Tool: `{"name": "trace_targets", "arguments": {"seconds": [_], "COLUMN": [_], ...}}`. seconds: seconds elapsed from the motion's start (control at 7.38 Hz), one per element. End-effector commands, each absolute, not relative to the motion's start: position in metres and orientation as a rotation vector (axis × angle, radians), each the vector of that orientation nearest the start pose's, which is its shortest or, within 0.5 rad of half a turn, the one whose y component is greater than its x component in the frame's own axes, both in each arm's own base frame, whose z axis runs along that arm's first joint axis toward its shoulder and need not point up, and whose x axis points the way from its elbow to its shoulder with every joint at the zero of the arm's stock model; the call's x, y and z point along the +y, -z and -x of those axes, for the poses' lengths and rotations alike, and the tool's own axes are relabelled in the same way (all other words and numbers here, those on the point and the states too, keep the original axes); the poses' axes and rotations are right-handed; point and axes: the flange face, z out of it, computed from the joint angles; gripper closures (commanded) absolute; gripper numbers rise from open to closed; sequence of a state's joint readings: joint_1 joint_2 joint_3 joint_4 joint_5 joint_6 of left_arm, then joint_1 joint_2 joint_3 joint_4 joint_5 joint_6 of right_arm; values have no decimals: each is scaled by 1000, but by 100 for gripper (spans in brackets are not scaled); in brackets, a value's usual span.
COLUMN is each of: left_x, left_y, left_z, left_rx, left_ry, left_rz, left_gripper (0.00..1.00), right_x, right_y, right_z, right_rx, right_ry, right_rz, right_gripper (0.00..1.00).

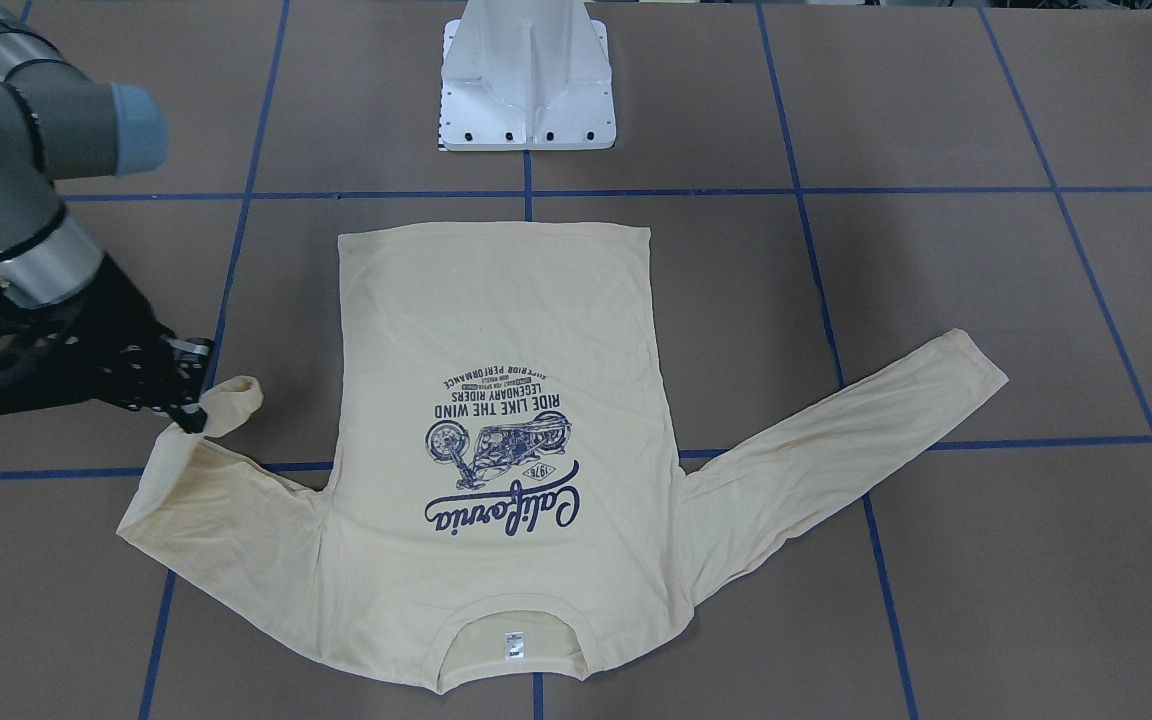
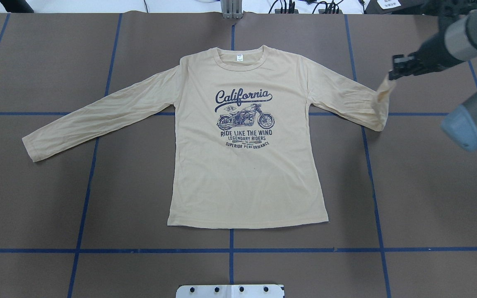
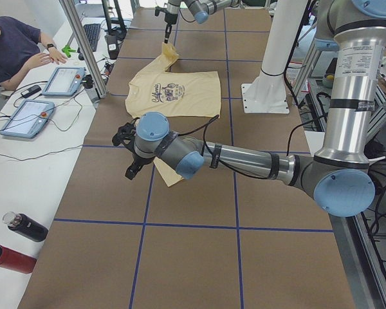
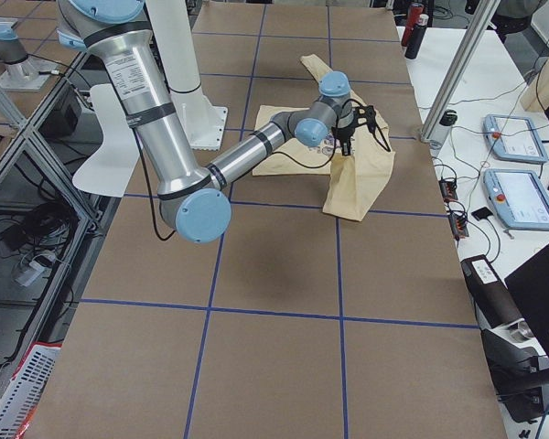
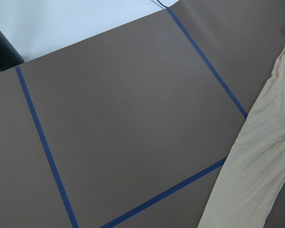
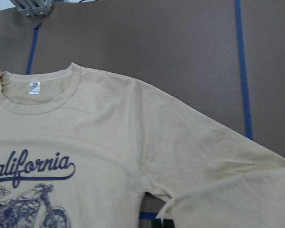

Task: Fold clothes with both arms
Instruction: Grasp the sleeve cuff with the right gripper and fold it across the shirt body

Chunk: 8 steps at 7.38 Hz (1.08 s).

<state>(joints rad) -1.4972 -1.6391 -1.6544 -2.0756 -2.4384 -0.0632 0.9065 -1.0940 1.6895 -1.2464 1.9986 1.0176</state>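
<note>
- Across the brown-papered bench (image 2: pixel 48 198), marked into squares with blue tape, the T-shirt (image 2: pixel 246 174) lies print-up and almost flat. Its collar is on the side away from the robot and its hem (image 2: pixel 246 223) is nearest the white base.
- Folding looks barely started. The body is fully spread and the left sleeve (image 2: pixel 97 116) lies straight out on the bench, so only the right sleeve is disturbed. Both sleeve folds and every fold of the body appear to be left to do.
- The right arm (image 2: pixel 476 31) reaches in over the far right part of the bench. The left arm (image 3: pixel 244 161), seen only from the side camera, hangs over the bench near the left sleeve's end.
- The right hand (image 2: pixel 395 72) is clamped on the cuff (image 2: pixel 385 91), which is raised off the bench so that the sleeve's end doubles back on itself.
- The left hand (image 3: pixel 130 167) is open, its fingers wide apart. Its wrist camera shows bare bench, the sleeve along one edge and part of the white side table with a dark bottle.
- The only containers I can find are a black bottle (image 3: pixel 26 226) and a red bottle (image 3: pixel 9 259) standing on the white side table. Both are opaque, so their contents are hidden.
</note>
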Motion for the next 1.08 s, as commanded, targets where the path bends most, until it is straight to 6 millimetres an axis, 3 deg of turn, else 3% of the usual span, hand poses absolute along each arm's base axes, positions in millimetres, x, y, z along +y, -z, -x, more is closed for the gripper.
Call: {"name": "trace_targets", "arguments": {"seconds": [0.0, 0.27, 0.41, 0.68, 0.95], "left_x": [-538, -538, -538, -537, -537], "left_y": [-518, -519, -521, -521, -521], "left_z": [17, 17, 17, 17, 17], "left_rx": [884, 884, 884, 884, 884], "left_ry": [-295, -294, -292, -292, -292], "left_rz": [-553, -550, -547, -547, -547], "left_gripper": [0, 0, 0, 0, 0], "right_x": [-594, -624, -629, -611, -587], "right_y": [-218, -127, -92, -40, -42], "right_z": [439, 519, 547, 604, 650], "right_rx": [-942, -932, -933, -906, -902], "right_ry": [-223, -290, -301, -316, -296], "right_rz": [-328, -355, -349, -402, -435], "right_gripper": [100, 100, 100, 100, 100]}}
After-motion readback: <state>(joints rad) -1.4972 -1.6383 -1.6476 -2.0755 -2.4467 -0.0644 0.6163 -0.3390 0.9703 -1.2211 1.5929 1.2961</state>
